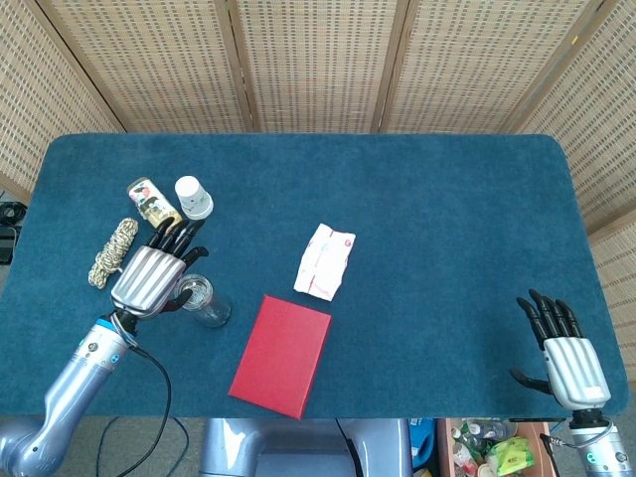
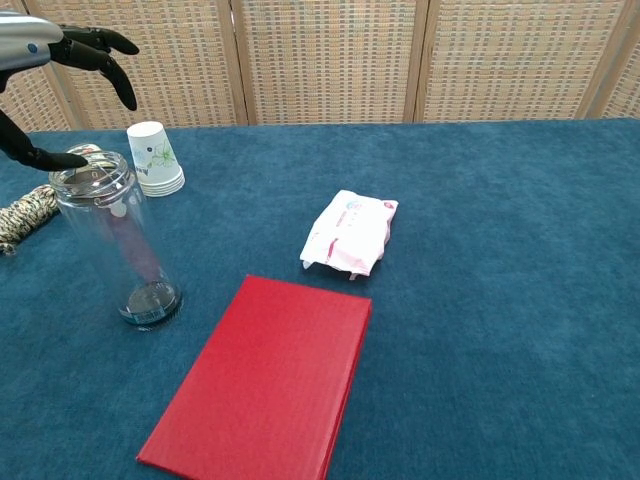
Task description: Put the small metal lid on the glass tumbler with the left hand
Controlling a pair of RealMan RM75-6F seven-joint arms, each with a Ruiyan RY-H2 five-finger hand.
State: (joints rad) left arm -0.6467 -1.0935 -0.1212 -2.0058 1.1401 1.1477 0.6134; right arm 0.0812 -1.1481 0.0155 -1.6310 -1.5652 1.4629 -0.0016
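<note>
A red book lay nearest on the blue table. Left of it the glass tumbler stood upright, clear-walled, with no lid on its mouth. The left hand was spread above it, holding nothing, thumb beside the rim. Paper cups stood behind. The right hand was held open and empty.

A table covered in dark teal, carpet-like cloth fills most of the head view, its far corners rounded. Behind it stands a folding screen of woven cane panels in light wooden frames, which also spans the top of the chest view. The light is even and bright, with soft shadows.
</note>
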